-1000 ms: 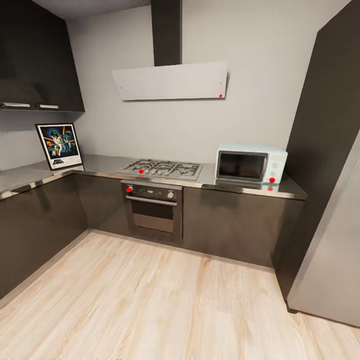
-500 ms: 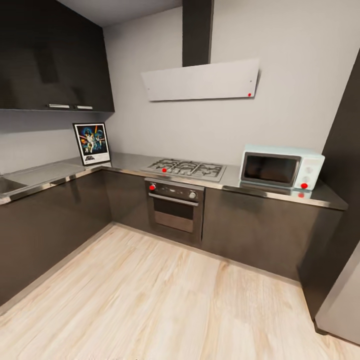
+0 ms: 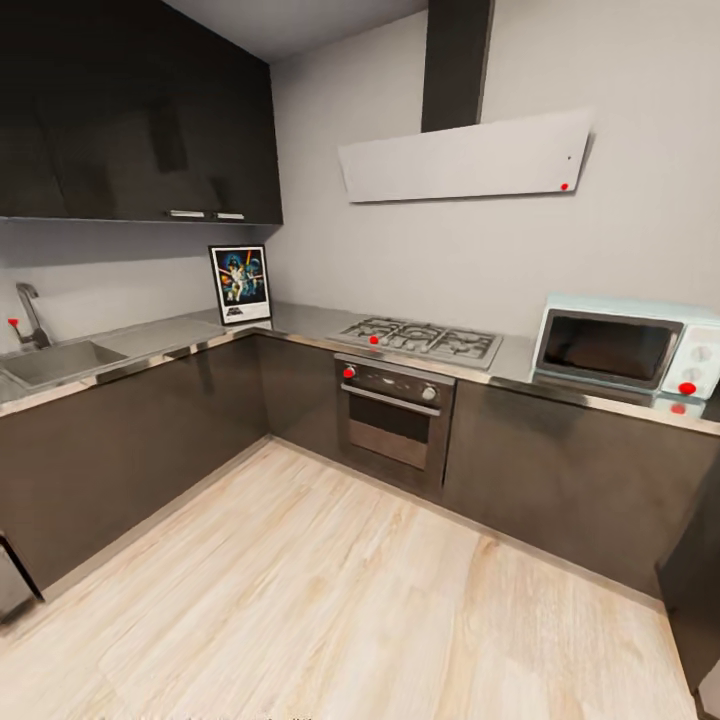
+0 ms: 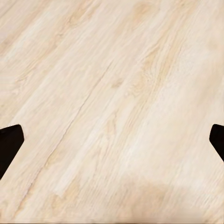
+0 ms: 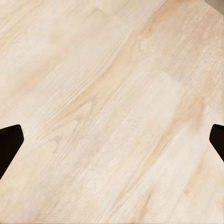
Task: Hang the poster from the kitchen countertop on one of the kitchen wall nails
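Brushed light-grey metal forms the long, thin L-shaped kitchen desk (image 3: 300,325), which runs over dark brown-black cabinet fronts (image 3: 150,440). In its far corner stands the tall rectangular Star Wars poster (image 3: 240,285) with its thin black frame and white border, upright on the desk and leaning back against the pale grey wall, just under the dark glossy upper cabinets (image 3: 140,120). Along the left run lies a steel sink (image 3: 55,362) with a tap (image 3: 30,315) behind it. To the right of the poster come a gas hob with grates (image 3: 420,342), a built-in oven with a steel handle (image 3: 395,420) below it, and a pale mint-green microwave (image 3: 630,345) further right. A slanted white extractor hood (image 3: 465,158) hangs on the wall above the hob.

Pale oak plank flooring (image 3: 330,590) spreads in front of the cabinets. In the left wrist view the left gripper (image 4: 112,140) has its dark fingers (image 4: 9,144) far apart over bare planks, nothing between them. In the right wrist view the right gripper (image 5: 112,140) likewise shows its fingers (image 5: 9,144) spread wide over the floor, empty.
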Robot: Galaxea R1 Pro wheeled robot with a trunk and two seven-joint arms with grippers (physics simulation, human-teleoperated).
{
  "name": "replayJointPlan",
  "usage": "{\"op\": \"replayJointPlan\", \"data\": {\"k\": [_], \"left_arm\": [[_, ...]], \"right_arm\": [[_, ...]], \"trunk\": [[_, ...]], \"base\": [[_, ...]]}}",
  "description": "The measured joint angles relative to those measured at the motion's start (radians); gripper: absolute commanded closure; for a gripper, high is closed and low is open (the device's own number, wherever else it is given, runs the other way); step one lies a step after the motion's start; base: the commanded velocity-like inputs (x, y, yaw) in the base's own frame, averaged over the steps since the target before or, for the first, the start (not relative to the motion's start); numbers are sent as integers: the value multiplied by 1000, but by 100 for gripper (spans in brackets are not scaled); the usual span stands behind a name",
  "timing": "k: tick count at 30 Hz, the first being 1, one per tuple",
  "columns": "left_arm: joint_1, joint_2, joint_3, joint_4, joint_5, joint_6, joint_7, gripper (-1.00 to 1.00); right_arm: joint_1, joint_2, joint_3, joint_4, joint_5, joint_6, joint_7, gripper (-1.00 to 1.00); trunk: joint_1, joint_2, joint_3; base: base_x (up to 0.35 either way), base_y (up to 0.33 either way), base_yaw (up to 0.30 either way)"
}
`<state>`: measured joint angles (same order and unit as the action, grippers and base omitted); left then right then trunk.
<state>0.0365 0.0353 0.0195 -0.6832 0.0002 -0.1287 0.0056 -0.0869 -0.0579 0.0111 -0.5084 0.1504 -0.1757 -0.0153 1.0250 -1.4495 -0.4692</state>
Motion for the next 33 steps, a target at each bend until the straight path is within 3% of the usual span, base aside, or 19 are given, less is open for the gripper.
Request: {"op": "replayJointPlan", "data": {"k": [33], "left_arm": [[0, -1, 0, 0, 0, 0, 0, -100]], "right_arm": [[0, 11, -1, 0, -1, 0, 0, -100]], "trunk": [[0, 0, 0]], "base": [[0, 0, 293]]}}
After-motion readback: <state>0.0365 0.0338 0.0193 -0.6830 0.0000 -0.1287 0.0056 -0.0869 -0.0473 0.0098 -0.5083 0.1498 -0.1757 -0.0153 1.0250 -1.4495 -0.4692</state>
